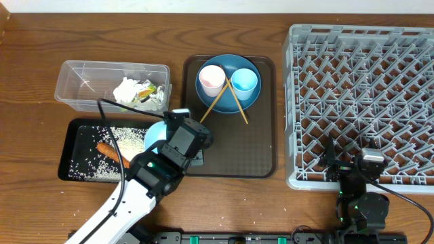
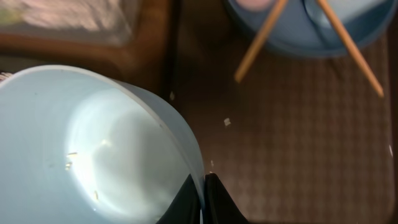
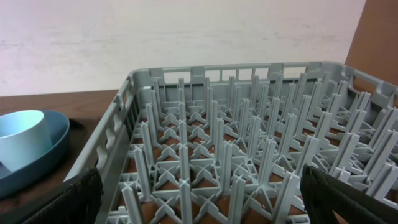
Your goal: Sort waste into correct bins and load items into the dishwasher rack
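Observation:
My left gripper (image 2: 203,199) is shut on the right rim of the pale blue-white bowl (image 2: 93,155), which has a few rice grains stuck inside. In the overhead view the bowl (image 1: 154,137) is held over the right end of the black tray (image 1: 73,135), which holds rice (image 1: 119,139) and the carrot (image 1: 110,152). The clear box (image 1: 81,85) holds the tissue (image 1: 127,90) and the wrapper (image 1: 148,91). The blue plate (image 1: 227,91) carries the pink cup (image 1: 211,79), the light blue cup (image 1: 244,80) and the chopsticks (image 1: 234,98). My right gripper (image 3: 205,205) is open and empty over the front of the dishwasher rack (image 3: 249,143).
The dark brown serving tray (image 1: 237,146) lies between the black tray and the rack (image 1: 366,102), with the plate at its far end. A few rice grains lie on the serving tray (image 2: 227,122). The right arm (image 1: 359,196) sits at the rack's front edge.

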